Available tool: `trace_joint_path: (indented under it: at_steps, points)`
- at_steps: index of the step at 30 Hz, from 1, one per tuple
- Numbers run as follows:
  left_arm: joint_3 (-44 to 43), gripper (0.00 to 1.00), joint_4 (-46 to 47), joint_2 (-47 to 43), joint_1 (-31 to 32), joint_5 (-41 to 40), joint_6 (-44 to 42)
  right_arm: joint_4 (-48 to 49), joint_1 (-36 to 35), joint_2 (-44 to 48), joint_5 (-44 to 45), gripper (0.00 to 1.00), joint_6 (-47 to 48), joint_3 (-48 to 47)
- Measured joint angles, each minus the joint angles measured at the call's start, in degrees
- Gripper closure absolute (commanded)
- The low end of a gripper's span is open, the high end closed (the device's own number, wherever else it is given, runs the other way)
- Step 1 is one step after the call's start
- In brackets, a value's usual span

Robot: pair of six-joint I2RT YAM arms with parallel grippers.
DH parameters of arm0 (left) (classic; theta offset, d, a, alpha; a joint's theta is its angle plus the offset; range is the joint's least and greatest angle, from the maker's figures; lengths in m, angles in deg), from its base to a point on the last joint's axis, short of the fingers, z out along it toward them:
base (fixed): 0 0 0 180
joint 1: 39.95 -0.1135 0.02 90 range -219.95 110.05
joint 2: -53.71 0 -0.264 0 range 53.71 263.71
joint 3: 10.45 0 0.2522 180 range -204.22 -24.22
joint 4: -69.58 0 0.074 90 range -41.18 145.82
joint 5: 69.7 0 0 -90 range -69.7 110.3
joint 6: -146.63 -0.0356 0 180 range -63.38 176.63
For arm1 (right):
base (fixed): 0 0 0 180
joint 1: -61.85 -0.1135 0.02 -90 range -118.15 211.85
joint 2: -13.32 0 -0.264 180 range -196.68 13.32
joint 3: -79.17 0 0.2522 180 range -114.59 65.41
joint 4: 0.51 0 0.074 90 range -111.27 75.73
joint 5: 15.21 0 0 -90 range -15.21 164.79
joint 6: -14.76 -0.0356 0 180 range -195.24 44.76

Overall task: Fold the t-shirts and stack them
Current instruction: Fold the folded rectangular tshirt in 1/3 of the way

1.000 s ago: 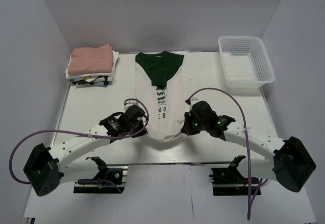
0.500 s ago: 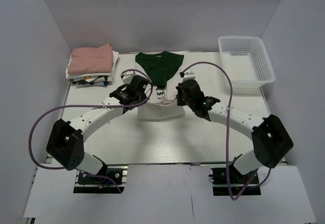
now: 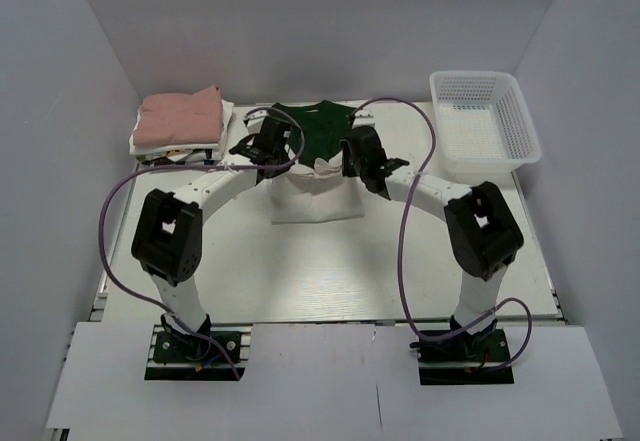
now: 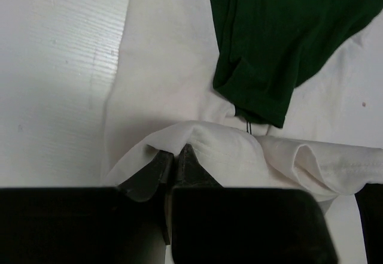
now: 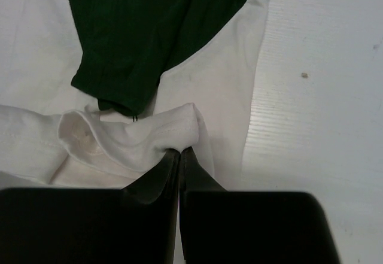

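Two grippers, both clamped on the cream-and-green t-shirt (image 3: 315,199). The left gripper (image 4: 175,159) has its fingers pinched shut on a raised white fold of cloth. The right gripper (image 5: 180,156) pinches the matching fold on the other side. The held edge lies doubled over the shirt body, just below the green part. The shirt lies on the table (image 3: 300,271), left of the mesh basket (image 3: 522,126). The folded stack (image 3: 180,121), pink on top, sits farther left of the basket.

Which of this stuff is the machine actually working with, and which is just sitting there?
In use: cream-and-green shirt, pinched by left claw and right claw.
Lying about: white basket; folded shirt stack.
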State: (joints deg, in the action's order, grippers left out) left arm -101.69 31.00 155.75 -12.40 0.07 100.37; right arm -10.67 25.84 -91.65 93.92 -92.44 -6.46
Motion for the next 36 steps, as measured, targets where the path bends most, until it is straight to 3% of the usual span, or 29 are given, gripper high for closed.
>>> trace_joint_path:
  at_steps: [2, 3, 4, 5, 7, 8, 10, 15, 19, 24, 30, 36]
  points:
    - [-2.0, 0.98, 0.3, 2.6, -1.2, 0.3, -0.3, -0.3, 0.9, -3.3, -1.1, 1.0, 0.2, -2.9]
    - [-2.4, 0.88, 0.4, 3.5, -1.7, 0.4, -0.3, -0.5, 1.4, -4.7, -1.6, 1.0, 0.1, -4.1]
    - [-3.0, 0.63, 0.5, 4.7, -2.3, 0.5, -0.4, -0.7, 1.8, -6.0, -2.0, 0.81, -0.1, -5.2]
    - [-3.8, 0.48, 0.8, 5.9, -3.0, 0.5, -0.8, -0.9, 2.2, -7.4, -2.5, 0.64, -0.5, -6.4]
    - [-5.6, 0.15, 2.1, 8.9, -4.1, 1.4, -1.7, -0.8, 3.0, -9.7, -3.0, 0.18, -1.3, -8.2]
    - [-6.5, 0.1, 3.0, 10.3, -4.7, 1.9, -2.3, -0.8, 3.4, -10.7, -3.4, 0.11, -1.2, -9.1]
    - [-7.9, 0.02, 3.9, 12.5, -5.5, 3.3, -3.5, -2.0, 4.2, -12.4, -4.7, 0.1, -1.1, -11.3]
    - [-6.8, 0.0, 5.7, 11.3, -6.5, 5.0, -5.6, -0.8, 5.0, -10.4, -8.1, 0.1, -1.6, -9.6]
    - [3.9, 0.0, 6.9, 1.2, -6.4, 6.1, -5.8, 2.3, 4.7, -1.7, -16.6, 0.1, -1.9, 2.6]
    - [12.7, 0.0, 6.2, -8.9, -6.3, 7.8, -4.5, 5.9, 3.8, -1.6, -25.3, 0.1, -2.1, 3.9]
    - [16.9, 0.0, 3.4, -11.1, -6.3, 9.5, -3.2, 7.0, 3.4, -13.7, -30.9, 0.1, -4.8, -8.6]
    - [18.5, 0.0, 0.9, -11.9, -6.2, 9.8, -2.7, 8.0, 4.9, -24.9, -29.1, 0.1, -9.2, -20.6]
